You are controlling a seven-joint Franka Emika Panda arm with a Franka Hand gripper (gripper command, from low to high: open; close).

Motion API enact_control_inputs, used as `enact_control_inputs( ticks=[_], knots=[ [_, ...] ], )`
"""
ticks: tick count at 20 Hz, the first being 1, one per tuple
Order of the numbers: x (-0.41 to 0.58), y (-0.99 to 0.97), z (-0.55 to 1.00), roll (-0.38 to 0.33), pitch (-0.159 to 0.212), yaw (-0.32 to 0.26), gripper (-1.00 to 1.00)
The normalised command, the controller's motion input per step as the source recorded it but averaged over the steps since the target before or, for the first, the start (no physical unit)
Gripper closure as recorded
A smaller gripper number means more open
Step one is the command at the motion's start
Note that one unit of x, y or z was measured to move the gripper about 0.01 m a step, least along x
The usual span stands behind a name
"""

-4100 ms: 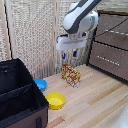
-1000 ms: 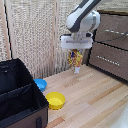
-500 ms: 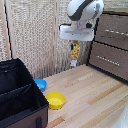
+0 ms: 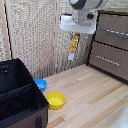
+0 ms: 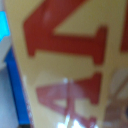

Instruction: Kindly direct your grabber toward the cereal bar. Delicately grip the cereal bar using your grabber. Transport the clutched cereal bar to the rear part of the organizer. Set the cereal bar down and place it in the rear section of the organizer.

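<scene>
The cereal bar (image 4: 74, 46), a small flat box with red and yellow print, hangs upright from my gripper (image 4: 76, 35), high above the wooden floor near the reed wall. The gripper's pale blocky head is shut on the box's top end. In the wrist view the cereal bar (image 5: 65, 65) fills the picture, blurred, with large red letters on yellow. The organizer (image 4: 10, 70), a large black fabric box with an inner divider, stands at the exterior view's left, well below and to the left of the gripper.
A yellow bowl (image 4: 55, 100) and a blue bowl (image 4: 40, 84) sit on the wooden floor beside the organizer. A dark brown drawer cabinet (image 4: 111, 42) stands at the exterior view's right. A reed wall (image 4: 35, 35) is behind.
The gripper has risen from near the floor with the cereal bar in it, and has shifted slightly toward the exterior view's right.
</scene>
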Motion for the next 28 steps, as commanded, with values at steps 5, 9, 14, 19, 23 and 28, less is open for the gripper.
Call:
enact_control_inputs(
  ticks=[5,9,14,19,23,28],
  knots=[
    [-0.009,0.7,0.55,-0.001,0.019,-0.071,1.0],
    [0.041,0.81,0.41,0.0,0.087,-0.023,1.0],
    [0.123,0.86,0.29,0.0,0.147,0.0,1.0],
    [0.151,0.86,0.31,0.0,0.141,0.0,1.0],
    [0.198,0.76,0.52,0.002,0.044,-0.067,1.0],
    [0.133,0.59,0.62,0.001,0.0,-0.149,1.0]
  ],
)
